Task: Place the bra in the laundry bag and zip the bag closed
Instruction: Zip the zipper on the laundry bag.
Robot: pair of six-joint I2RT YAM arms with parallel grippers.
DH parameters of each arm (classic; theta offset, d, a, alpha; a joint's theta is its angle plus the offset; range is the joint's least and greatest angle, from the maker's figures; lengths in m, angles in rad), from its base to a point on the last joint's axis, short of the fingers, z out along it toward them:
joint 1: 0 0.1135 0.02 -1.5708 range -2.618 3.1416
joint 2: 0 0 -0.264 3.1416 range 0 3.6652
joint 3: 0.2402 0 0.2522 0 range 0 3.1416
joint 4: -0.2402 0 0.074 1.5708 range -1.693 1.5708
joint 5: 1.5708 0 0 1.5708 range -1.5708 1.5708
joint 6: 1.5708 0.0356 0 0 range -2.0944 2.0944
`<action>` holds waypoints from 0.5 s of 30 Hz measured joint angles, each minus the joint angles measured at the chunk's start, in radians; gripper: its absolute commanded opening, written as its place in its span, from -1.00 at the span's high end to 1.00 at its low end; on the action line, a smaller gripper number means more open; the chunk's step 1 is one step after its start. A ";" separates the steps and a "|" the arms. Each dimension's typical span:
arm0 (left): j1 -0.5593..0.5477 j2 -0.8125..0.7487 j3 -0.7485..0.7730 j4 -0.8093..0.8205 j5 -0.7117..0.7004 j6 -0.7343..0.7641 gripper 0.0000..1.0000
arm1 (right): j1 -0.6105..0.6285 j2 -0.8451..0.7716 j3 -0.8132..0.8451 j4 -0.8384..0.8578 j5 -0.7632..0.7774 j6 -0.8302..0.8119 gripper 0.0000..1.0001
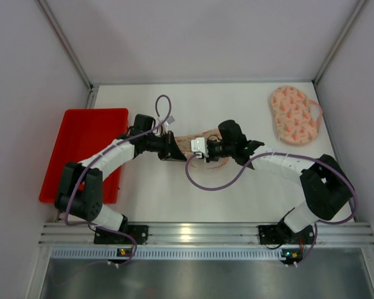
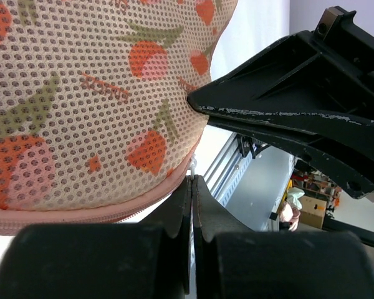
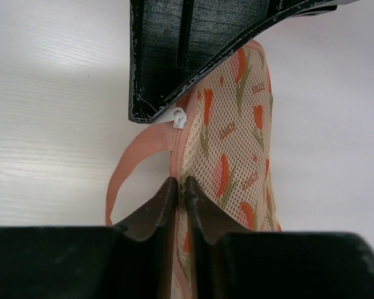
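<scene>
From above, both arms meet on the laundry bag [image 1: 188, 143] at mid table [image 1: 237, 103], with open surface beyond it and the red tray [image 1: 87, 134] along the left edge.

Left wrist: the left gripper [image 2: 192, 184] is pinched together on the bag's zipper pull.

Right wrist: the right gripper [image 3: 179, 185] is clamped on the bag's pink edge, with the zipper pull [image 3: 179, 117] just ahead.

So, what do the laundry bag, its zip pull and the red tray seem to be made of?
The laundry bag: soft synthetic mesh, likely polyester, matte; fine round holes, printed pattern, pink fabric trim.
The zip pull: white, smooth, probably plastic, perhaps painted metal.
The red tray: probably rigid plastic; even colour, raised rim.
</scene>
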 measured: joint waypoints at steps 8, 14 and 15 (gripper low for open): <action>0.002 -0.001 0.001 -0.040 -0.002 0.020 1.00 | -0.004 0.000 -0.009 0.012 0.010 -0.013 1.00; 0.053 -0.001 0.001 -0.103 -0.011 0.099 1.00 | -0.039 -0.025 -0.066 0.011 0.003 -0.034 1.00; 0.065 -0.001 0.000 -0.112 -0.014 0.111 1.00 | -0.051 -0.036 -0.079 0.008 0.001 -0.043 1.00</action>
